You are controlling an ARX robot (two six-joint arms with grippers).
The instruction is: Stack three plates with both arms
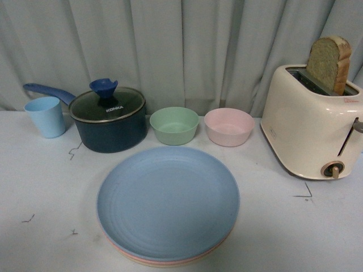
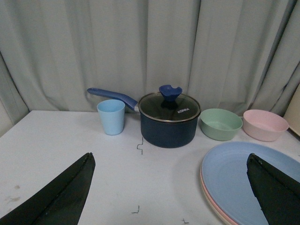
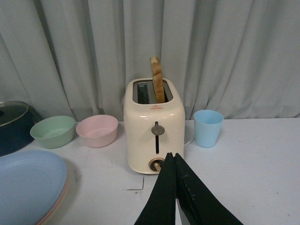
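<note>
Nearest you: the plate stack sits front-centre on the table [image 1: 45, 226]. Blue plate [image 1: 168, 202] is on top, a pink edge [image 1: 122, 253] shows under it, and a cream edge [image 1: 170, 264] at the very bottom. That's 3 plates, nested and roughly concentric, so the stack looks done or close to it. Rims line up well enough from the front cam; can't tell if they're fully seated.

Neither arm shows in the front view, so both look pulled back off the plates. Left gripper [image 2: 168, 187] has its fingers spread wide, nothing between them; the stack's edge is just beside one finger in the wrist cam. Right gripper [image 3: 175, 187] is closed tight, fingers touching, holding nothing, pointed toward the toaster [image 3: 153, 125].

Behind the stack: 2 bowls side by side, a green bowl [image 1: 174, 125] and a pink bowl [image 1: 229, 126], apart from the plates. Left of them 1 lidded pot [image 1: 109, 119], handle out to the left. 2 blue cups: 1 by the pot handle [image 1: 45, 116], 1 past the toaster [image 3: 208, 127], seen only in the right wrist cam. 1 toaster on the right w/ 1 bread slice [image 1: 329, 63] sticking up. Curtain [image 1: 181, 51] at back.
</note>
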